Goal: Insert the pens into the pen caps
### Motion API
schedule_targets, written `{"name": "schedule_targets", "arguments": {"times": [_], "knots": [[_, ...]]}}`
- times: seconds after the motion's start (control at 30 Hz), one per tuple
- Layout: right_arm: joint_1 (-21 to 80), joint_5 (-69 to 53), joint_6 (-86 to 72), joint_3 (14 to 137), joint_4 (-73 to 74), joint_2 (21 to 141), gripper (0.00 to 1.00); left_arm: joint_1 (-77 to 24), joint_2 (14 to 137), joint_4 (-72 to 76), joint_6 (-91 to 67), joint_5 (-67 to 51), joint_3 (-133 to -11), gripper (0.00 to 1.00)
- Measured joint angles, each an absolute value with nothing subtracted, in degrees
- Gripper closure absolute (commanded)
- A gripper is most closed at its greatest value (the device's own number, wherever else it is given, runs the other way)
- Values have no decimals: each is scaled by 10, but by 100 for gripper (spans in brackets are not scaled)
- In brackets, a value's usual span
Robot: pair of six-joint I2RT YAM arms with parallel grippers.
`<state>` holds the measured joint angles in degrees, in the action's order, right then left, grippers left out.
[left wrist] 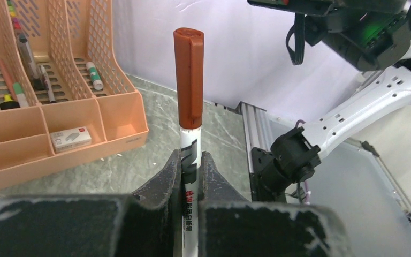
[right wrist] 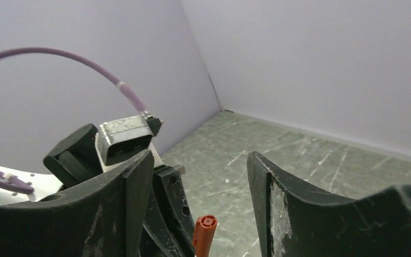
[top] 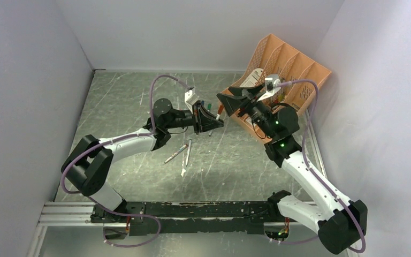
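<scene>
left arm [top: 134, 140] reaches inward, jaws clamping a whitish-grey marker pen [left wrist: 190, 155], its brownish-red plastic cap [left wrist: 188, 75] pointing toward the right arm [top: 305, 171], whose jaws stand parted, empty.

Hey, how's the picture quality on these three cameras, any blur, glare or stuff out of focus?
Top external: even light, soft shadows, no harsh glare on the table. Left wrist: the pen and its cap are sharp, the left hand blurs near the lens. Right wrist: the right hand is dark and slightly soft, the table beyond clear.

Brownish-red cap [left wrist: 188, 75] on a white, black-printed pen [left wrist: 189, 155]; peach mesh organiser [left wrist: 43, 166]; scratched grey-green table [top: 128, 107].
</scene>
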<state>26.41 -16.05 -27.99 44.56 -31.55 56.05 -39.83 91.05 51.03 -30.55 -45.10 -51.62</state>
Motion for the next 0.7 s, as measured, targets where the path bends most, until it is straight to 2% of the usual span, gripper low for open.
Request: {"name": "schedule_targets", "arguments": {"times": [0.1,0.2,0.33,0.43,0.63,0.67,0.7], "knots": [[264,-161,-261,461,-278,569,48,-398,906,469,-272,-455,-529,93],[264,-168,-249,461,-251,575,53,-398,900,437,-248,-454,-538,93],[264,-178,-243,461,-233,581,55,-398,899,416,-234,-453,-548,93],[264,-184,-236,461,-223,581,63,-398,899,411,-234,-452,-549,93],[264,-188,-233,453,-219,581,65,-398,899,413,-244,-452,-552,93],[264,-189,-233,451,-219,581,68,-398,899,413,-246,-452,-552,93],[264,-190,-234,450,-220,581,74,-398,900,413,-247,-452,-553,93]]}}
